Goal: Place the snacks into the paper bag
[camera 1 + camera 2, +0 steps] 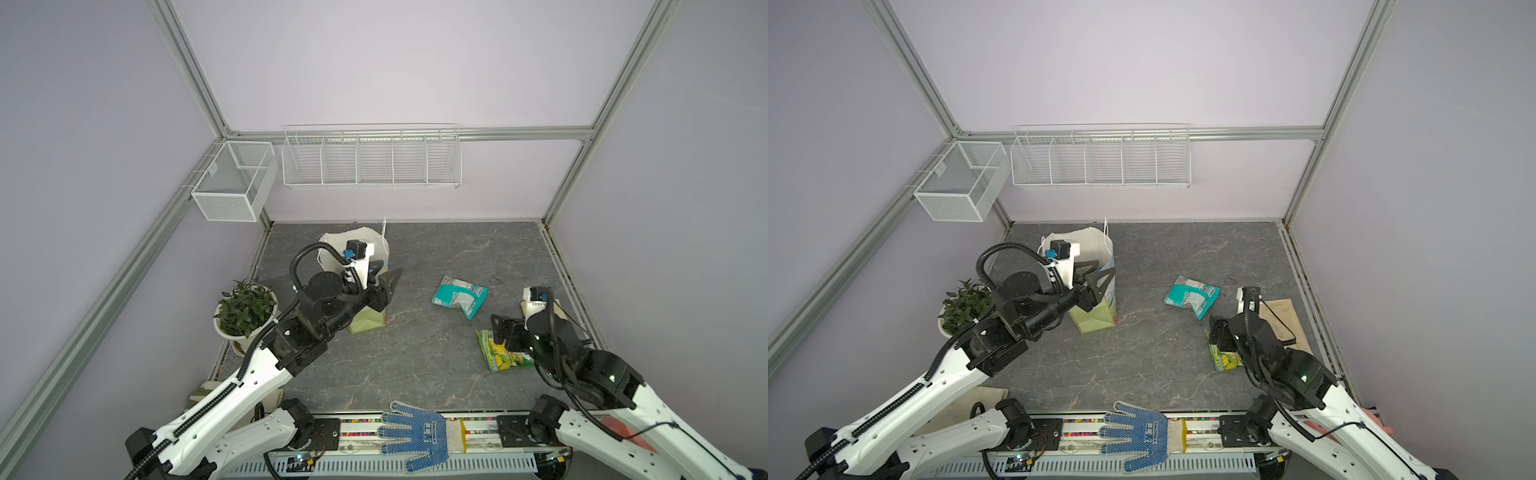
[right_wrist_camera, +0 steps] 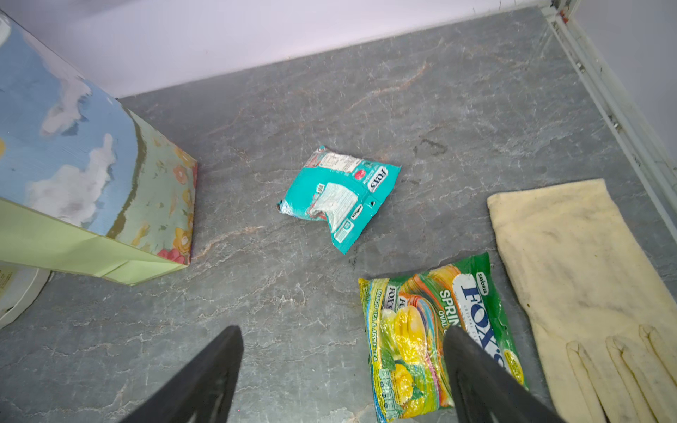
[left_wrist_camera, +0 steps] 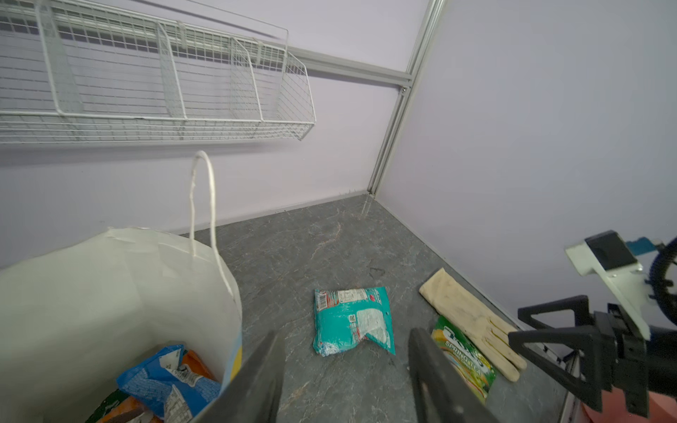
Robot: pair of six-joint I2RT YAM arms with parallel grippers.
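Grey marbled table point(image 1: 415, 365) is spreading out under lilac walls point(image 1: 374, 62), with white wire baskets point(image 1: 370, 160) hanging on the back wall at 12 o'clock. At about 10 o'clock the paper bag point(image 1: 368, 324) is standing upright with its mouth open. My left wrist camera is showing a blue packet point(image 3: 161, 381) and an orange packet point(image 3: 194, 362) lying inside it. I am holding my left claw point(image 3: 344, 331) at the bag's 3 o'clock rim, jaws standing apart and gripping nothing.

Out on the table a teal packet point(image 1: 459, 297) is lying near 2 o'clock, well apart from the bag, and a yellow-green packet point(image 1: 500, 359) is lying near 4 o'clock. My right claw point(image 2: 344, 329) is hovering over that packet's 9 o'clock end, jaws spread wide and empty. One finger point(image 2: 476, 373) is crossing the wrapper in my wrist view; whether it is touching, I cannot tell.

A cream glove point(image 2: 571, 274) is lying just beside the packet toward the 3 o'clock edge. A blue dotted glove point(image 1: 415, 432) is resting at the 6 o'clock edge, and a potted plant point(image 1: 245, 309) is sitting at 9 o'clock.
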